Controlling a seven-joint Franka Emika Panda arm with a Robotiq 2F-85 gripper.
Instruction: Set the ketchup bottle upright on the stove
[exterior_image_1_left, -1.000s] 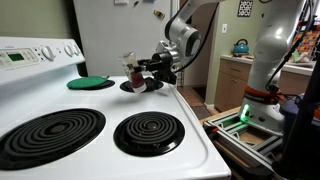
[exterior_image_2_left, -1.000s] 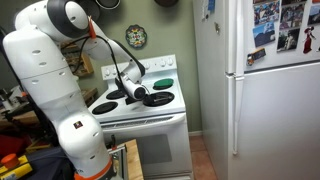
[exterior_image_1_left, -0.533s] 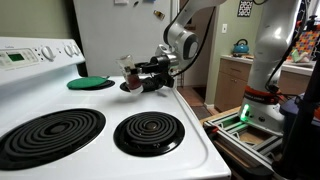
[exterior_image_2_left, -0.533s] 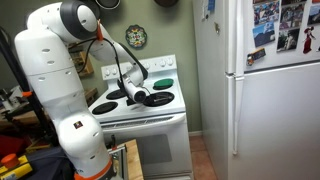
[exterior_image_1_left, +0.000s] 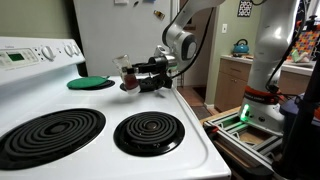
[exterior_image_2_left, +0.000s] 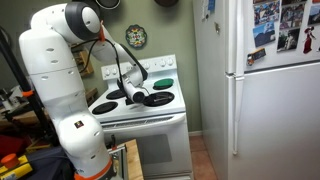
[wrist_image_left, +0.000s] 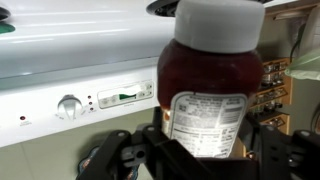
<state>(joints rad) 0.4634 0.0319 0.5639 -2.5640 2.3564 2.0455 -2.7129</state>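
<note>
My gripper is shut on the ketchup bottle, a small clear bottle with dark red contents and a pale cap. It holds the bottle just above the far right coil burner of the white stove, upside down with a slight tilt. In the wrist view the bottle fills the frame, its label between my black fingers, with the stove's control panel behind. In an exterior view the gripper hovers over the stove top; the bottle is too small to make out there.
A flat green disc lies on the far left burner. Two large black coil burners sit at the front. A white refrigerator stands beside the stove. A counter with a teal kettle is behind the arm.
The gripper has lowered the bottle slightly and shifted it a little towards the back of the stove. The bottle is upside down as before.
</note>
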